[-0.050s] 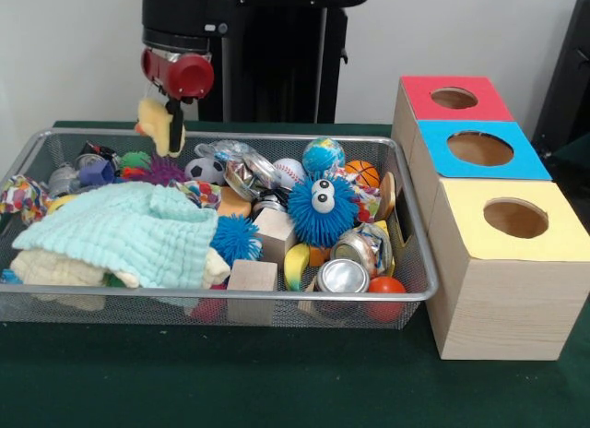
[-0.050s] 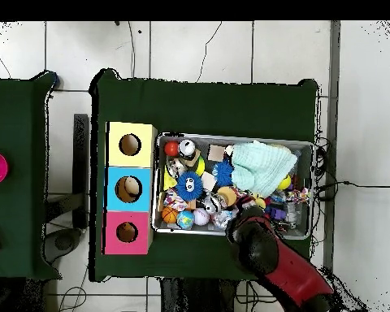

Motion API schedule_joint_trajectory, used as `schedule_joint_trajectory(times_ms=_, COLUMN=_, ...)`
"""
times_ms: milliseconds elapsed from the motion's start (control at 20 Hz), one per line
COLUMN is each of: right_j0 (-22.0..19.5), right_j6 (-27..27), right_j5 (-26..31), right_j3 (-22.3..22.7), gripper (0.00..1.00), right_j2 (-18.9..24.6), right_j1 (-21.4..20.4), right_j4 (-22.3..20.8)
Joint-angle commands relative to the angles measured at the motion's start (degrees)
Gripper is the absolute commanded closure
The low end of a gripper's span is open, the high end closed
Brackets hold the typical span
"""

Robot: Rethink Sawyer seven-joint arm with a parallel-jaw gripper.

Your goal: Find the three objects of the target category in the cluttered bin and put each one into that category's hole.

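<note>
A toy duck, pale yellow and soft-looking, hangs pinched in the gripper [image 1: 171, 110] above the far left corner of the wire bin [image 1: 277, 293], lifted clear of the clutter. That yellow piece [image 1: 157, 124] looks to be one of the wanted three, and it is held high, I think, so it can travel over the heap without snagging. Its shape is clear enough to name.

Three wooden boxes stand in a row just beside the bin's other end, each with a round hole on top, so a carried thing need only cross the bin and drop: the red-topped box [image 1: 489, 101] farthest back, the blue-topped box [image 1: 438, 151] in the middle, the yellow-topped box [image 1: 562, 225] nearest me.

A mint cloth [image 1: 120, 234] lies spread over the left half of the bin and probably hides more. A blue spiky ball with googly eyes [image 1: 323, 211] sits in the middle, a shiny can [image 1: 343, 277] by the front rim.

No writing or brand is readable anywhere.
</note>
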Motion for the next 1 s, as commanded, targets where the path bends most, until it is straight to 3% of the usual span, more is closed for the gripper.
schedule_joint_trajectory(times_ms=50, right_j0=2.7, right_j6=13.21, right_j5=5.52, right_j3=4.84, gripper=1.0, right_j2=0.41, right_j1=-3.16, right_j4=4.97)
schedule_joint_trajectory(times_ms=500, right_j0=2.52, right_j6=13.72, right_j5=3.01, right_j3=6.43, gripper=1.0, right_j2=1.67, right_j1=-1.59, right_j4=6.93)
schedule_joint_trajectory(times_ms=800, right_j0=3.44, right_j6=15.6, right_j5=2.01, right_j3=8.77, gripper=1.0, right_j2=2.51, right_j1=-2.66, right_j4=9.06)
schedule_joint_trajectory(times_ms=1000, right_j0=5.18, right_j6=17.88, right_j5=1.39, right_j3=12.78, gripper=1.0, right_j2=3.03, right_j1=-5.59, right_j4=10.84)
